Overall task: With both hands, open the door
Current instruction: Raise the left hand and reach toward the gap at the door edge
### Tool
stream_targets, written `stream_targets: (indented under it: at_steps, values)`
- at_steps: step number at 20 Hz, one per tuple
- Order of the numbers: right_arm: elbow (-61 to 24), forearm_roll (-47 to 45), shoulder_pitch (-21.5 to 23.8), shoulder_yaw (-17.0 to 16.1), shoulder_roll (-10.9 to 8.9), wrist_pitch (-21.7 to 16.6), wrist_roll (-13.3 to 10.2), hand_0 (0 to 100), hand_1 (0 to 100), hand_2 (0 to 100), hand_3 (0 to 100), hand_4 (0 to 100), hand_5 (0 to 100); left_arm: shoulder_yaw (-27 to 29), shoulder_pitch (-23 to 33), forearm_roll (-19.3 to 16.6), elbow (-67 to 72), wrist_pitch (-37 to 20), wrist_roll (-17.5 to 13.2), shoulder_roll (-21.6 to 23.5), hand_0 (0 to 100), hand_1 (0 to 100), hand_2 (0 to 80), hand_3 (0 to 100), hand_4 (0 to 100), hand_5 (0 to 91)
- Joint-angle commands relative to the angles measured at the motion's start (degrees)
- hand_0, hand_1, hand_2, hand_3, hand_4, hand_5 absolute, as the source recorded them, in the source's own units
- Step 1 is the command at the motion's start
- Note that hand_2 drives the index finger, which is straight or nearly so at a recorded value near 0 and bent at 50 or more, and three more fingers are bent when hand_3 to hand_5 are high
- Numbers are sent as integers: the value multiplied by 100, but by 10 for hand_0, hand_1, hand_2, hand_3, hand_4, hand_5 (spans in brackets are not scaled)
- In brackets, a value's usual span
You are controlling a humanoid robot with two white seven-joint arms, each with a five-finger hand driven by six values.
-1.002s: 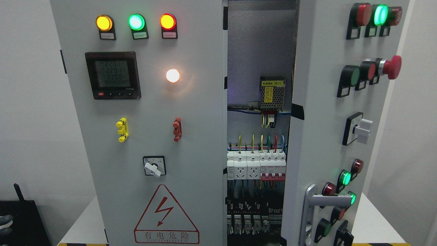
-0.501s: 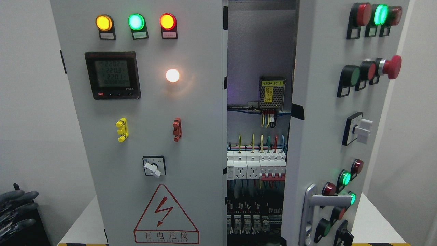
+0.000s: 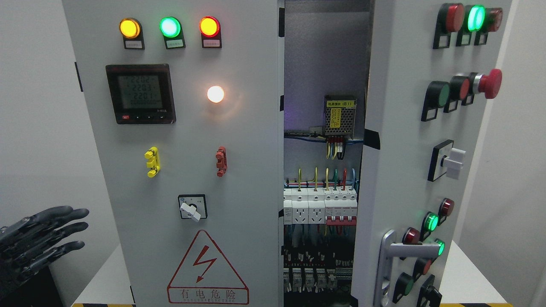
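A grey electrical cabinet fills the head view. Its right door [image 3: 409,140] is swung partly open toward me, with a silver lever handle [image 3: 394,256] near its lower left edge and rows of push buttons. The left door [image 3: 192,170] stands shut, carrying three indicator lamps, a digital meter [image 3: 140,94] and a rotary switch [image 3: 193,207]. Between the doors I see breakers and wiring [image 3: 320,204]. My left hand [image 3: 40,236], dark grey, shows at the lower left with fingers spread, holding nothing, clear of the cabinet. My right hand is out of view.
The cabinet stands on a white table [image 3: 102,281] with a yellow-black striped front edge. A red mushroom stop button [image 3: 490,83] juts out from the open door. White walls lie on both sides. A black object [image 3: 25,285] sits below my left hand.
My left hand has risen from the lower left edge and moved rightward toward the cabinet, fingers now fully in view. The doors have not moved.
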Motion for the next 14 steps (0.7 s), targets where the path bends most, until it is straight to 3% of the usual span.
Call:
stream_targets:
  at_steps: [1,3,7,11,14]
  values:
    - [0,-4,0,0,0,-3,1,107,0,0,0,0,0,-2284,-1755,-27,179,484,1,70,0,0,0,0,31,0]
    - [0,-4,0,0,0,-3,1,107,0,0,0,0,0,-3066,-2580,-36,301,493,19,8,0,0,0,0,31,0]
    - [0,-4,0,0,0,-3,1,107,0,0,0,0,0,-3989,-3521,-36,416,581,28,-159,0,0,0,0,31,0]
    - [0,5,0,0,0,-3,1,107,0,0,0,0,0,-5886,-5497,78,741,871,28,-335,0,0,0,0,31,0]
    - [0,5,0,0,0,-3,1,107,0,0,0,0,0,-6566,-6142,350,750,862,28,-431,0,0,0,0,31,0]
